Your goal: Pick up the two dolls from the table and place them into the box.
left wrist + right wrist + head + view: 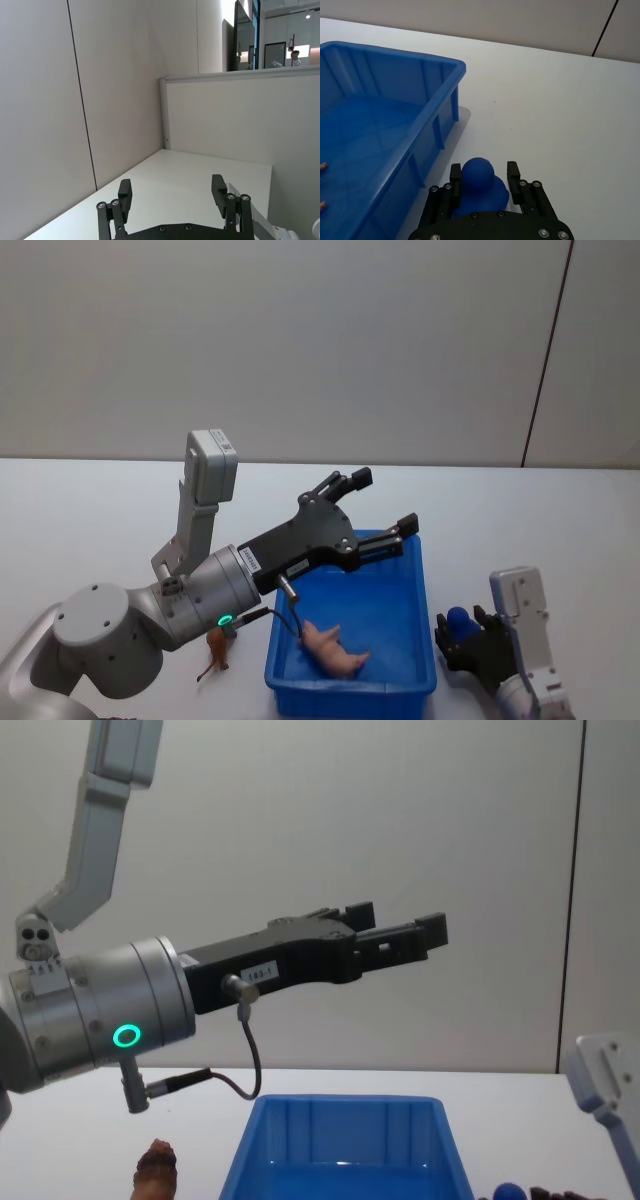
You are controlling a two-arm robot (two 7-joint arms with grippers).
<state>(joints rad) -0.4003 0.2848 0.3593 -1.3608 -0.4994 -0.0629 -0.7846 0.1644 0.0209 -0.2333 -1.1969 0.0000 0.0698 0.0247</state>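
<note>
While 1 bright blue rectangular plastic box [427, 590] is sitting under the wide-open left gripper [385, 500], the right gripper [484, 167] is straddling the round-topped dark-blue doll [478, 176] on the white table [100, 520] beside it; whether it is gripping, I cannot tell. The lumpy reddish-brown doll [217, 645] is lying left of the box. These 2 are seeming light and firm: pinch mid-body.

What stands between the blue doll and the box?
Only the right wall of the box: the blue doll, with the right gripper around it, stands on the table beside it and must clear the rim.
</note>
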